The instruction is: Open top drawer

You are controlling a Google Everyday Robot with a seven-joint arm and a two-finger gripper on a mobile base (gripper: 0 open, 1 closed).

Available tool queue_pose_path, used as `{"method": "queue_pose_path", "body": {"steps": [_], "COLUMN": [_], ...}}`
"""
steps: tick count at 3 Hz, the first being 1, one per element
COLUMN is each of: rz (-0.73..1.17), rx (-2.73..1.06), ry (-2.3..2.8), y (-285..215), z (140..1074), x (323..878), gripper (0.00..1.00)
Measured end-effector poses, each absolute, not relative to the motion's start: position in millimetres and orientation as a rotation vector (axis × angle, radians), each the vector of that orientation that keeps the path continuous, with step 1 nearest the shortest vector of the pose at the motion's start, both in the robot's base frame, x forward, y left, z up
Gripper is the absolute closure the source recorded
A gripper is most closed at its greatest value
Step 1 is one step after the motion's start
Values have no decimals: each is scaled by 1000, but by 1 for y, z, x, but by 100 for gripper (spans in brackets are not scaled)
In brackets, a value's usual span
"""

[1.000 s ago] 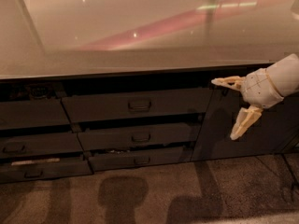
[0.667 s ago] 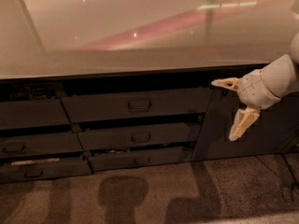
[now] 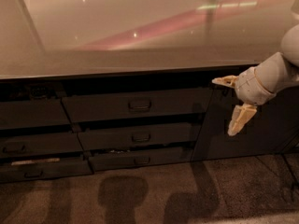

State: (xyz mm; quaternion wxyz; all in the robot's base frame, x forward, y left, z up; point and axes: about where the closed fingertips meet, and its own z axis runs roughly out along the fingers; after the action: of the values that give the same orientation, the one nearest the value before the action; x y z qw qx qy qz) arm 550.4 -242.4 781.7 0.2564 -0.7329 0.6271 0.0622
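Note:
The top drawer (image 3: 107,105) is the widest dark grey front under the counter, with a small horizontal loop handle (image 3: 139,105) at its centre. Its front sits in line with the neighbouring fronts. My gripper (image 3: 230,102) hangs to the right of the drawer, in front of the cabinet door, and touches nothing. It is open and empty, with one pale finger (image 3: 224,81) pointing left at the counter's edge and the other finger (image 3: 240,119) pointing down.
A glossy countertop (image 3: 140,36) overhangs the drawers. Two shorter drawer fronts (image 3: 140,137) (image 3: 140,160) lie below the top one. More drawers (image 3: 28,113) are at the left. A flat dark cabinet door (image 3: 261,134) is at the right. Carpet (image 3: 149,195) covers the floor.
My arm and gripper have shifted very slightly up and to the left. The drawer fronts have not moved.

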Motion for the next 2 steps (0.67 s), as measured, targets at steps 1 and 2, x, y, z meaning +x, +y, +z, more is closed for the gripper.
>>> {"method": "queue_pose_path", "body": {"steps": [1,2], "rz": [130,129], "rx": [-1969,-1969], "ry": [1841,1841], "y": [-284,-284], "z": [738,738], "x": [606,606], "gripper": [0,0]}}
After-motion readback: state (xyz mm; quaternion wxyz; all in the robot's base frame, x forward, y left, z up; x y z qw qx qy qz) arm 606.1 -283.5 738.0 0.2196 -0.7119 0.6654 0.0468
